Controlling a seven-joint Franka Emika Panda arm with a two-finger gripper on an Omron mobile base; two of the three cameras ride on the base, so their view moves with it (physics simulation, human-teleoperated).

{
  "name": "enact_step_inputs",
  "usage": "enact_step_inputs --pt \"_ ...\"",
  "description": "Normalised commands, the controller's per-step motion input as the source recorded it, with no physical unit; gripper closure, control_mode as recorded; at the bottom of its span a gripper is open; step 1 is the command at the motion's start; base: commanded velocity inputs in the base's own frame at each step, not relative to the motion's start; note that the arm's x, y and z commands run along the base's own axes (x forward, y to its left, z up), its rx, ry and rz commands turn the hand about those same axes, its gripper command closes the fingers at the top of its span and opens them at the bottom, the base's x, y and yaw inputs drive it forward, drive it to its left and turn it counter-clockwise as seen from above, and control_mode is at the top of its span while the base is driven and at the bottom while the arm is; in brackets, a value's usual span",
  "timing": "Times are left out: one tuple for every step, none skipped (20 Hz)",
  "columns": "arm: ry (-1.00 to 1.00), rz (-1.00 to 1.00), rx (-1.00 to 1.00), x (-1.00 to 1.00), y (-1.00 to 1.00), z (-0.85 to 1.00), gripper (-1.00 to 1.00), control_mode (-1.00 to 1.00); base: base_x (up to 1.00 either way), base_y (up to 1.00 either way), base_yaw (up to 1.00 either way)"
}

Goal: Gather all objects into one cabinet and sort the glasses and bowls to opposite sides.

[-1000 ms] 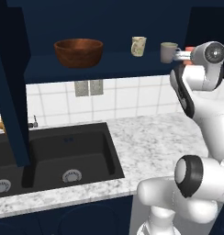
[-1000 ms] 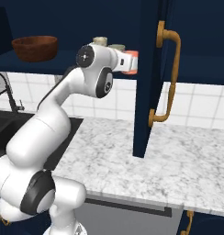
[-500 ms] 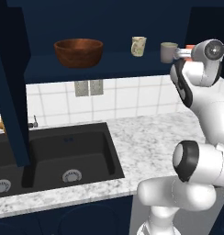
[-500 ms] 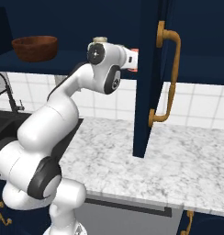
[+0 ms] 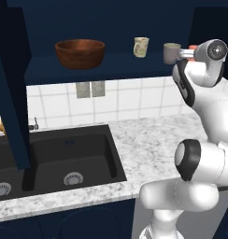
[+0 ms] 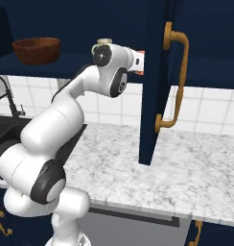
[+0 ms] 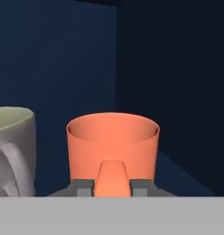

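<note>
- the gripper (image 7: 112,187) sits at the near side of the orange cup (image 7: 113,151), its two dark finger tips (image 7: 82,187) standing on either side of the cup's handle.
- the tips look close against the handle, but whether they pinch it or stand just free of it cannot be told from these pictures.
- the orange cup stands upright on the cabinet shelf (image 5: 111,65), right in front of the jaws, its open mouth up and its handle pointing back toward the hand.
- just beside it in the hand view is the grey mug (image 7: 13,151), also upright; the two are near but apart.
- behind and beside the orange cup the dark blue back wall and side wall of the cabinet (image 7: 169,92) meet in a corner, so the cup is at the end of the shelf.
- in the left base view the shelf carries, from one end to the other, the wooden bowl (image 5: 80,52), the cream mug (image 5: 141,46), the grey mug, and then a sliver of the orange cup by the arm's wrist.
- the bowl stands well apart from the mugs, at the opposite end of the shelf.
- in the right base view the cabinet door (image 6: 155,81) hangs open, with a long curved brass handle (image 6: 174,81).
- below the shelf are a white tiled wall (image 5: 130,98), a speckled marble counter (image 6: 186,168) and a black sink (image 5: 64,156) with two drains.
</note>
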Motion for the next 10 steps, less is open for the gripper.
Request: enact_step_inputs --pt "0.0 0.0 0.0 0.13 0.0 0.0 -1.0 -1.0 0.0 0.0 0.0" --pt "0.0 0.0 0.0 0.13 0.0 0.0 -1.0 -1.0 0.0 0.0 0.0" --pt "0.0 0.0 0.0 0.11 0.0 0.0 -1.0 -1.0 0.0 0.0 0.0" --pt "0.0 0.0 0.0 0.09 0.0 0.0 -1.0 -1.0 0.0 0.0 0.0" --pt "0.0 0.0 0.0 0.01 0.0 0.0 -1.0 -1.0 0.0 0.0 0.0" --pt "0.0 0.0 0.0 0.0 0.0 0.0 -1.0 -1.0 0.0 0.0 0.0" --pt "0.0 0.0 0.0 0.0 0.0 0.0 -1.0 -1.0 0.0 0.0 0.0" --pt "0.0 0.0 0.0 0.0 0.0 0.0 -1.0 -1.0 0.0 0.0 0.0" --pt "0.02 0.0 0.0 0.0 0.0 0.0 -1.0 -1.0 0.0 0.0 0.0" --pt "0.04 0.0 0.0 0.0 0.0 0.0 -1.0 -1.0 0.0 0.0 0.0"
